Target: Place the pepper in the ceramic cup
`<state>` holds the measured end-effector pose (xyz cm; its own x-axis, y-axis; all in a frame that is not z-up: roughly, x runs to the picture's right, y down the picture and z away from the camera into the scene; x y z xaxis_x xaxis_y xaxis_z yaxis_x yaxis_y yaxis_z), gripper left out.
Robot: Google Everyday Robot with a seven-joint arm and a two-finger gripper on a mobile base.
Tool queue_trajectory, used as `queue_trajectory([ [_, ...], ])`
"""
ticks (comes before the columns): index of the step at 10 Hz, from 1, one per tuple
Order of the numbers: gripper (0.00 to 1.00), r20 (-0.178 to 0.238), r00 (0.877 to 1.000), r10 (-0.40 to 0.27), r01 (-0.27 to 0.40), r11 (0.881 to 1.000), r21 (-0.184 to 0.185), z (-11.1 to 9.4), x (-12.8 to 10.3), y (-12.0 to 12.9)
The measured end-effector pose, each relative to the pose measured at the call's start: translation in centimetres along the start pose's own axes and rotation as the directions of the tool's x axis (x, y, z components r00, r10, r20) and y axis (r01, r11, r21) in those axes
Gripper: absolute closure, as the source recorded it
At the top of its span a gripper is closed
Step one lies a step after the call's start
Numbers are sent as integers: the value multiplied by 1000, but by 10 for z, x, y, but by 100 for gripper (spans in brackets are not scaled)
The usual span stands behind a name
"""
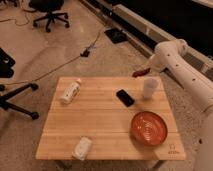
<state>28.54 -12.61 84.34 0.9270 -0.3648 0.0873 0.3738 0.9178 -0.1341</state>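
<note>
The white ceramic cup (149, 87) stands upright near the far right edge of the wooden table (100, 125). My gripper (145, 71) is at the end of the white arm (172, 55), just above and behind the cup. It is shut on the small dark red pepper (139, 73). The pepper sticks out to the left, in the air, a little left of the cup's rim and above it.
A black phone (125, 97) lies left of the cup. An orange bowl (149, 128) sits at the front right. A white labelled bottle (70, 91) lies at the far left, and a crumpled white wrapper (82, 148) at the front edge. Office chairs (49, 12) and cables (85, 52) stand on the floor behind.
</note>
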Motion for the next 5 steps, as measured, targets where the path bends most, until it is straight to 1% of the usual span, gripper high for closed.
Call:
queue_trajectory([
  [2,100,-27,999,41,-41,999,6,-4,20,0],
  [5,100,-57,995,76,-76,997,6,-7,38,3],
])
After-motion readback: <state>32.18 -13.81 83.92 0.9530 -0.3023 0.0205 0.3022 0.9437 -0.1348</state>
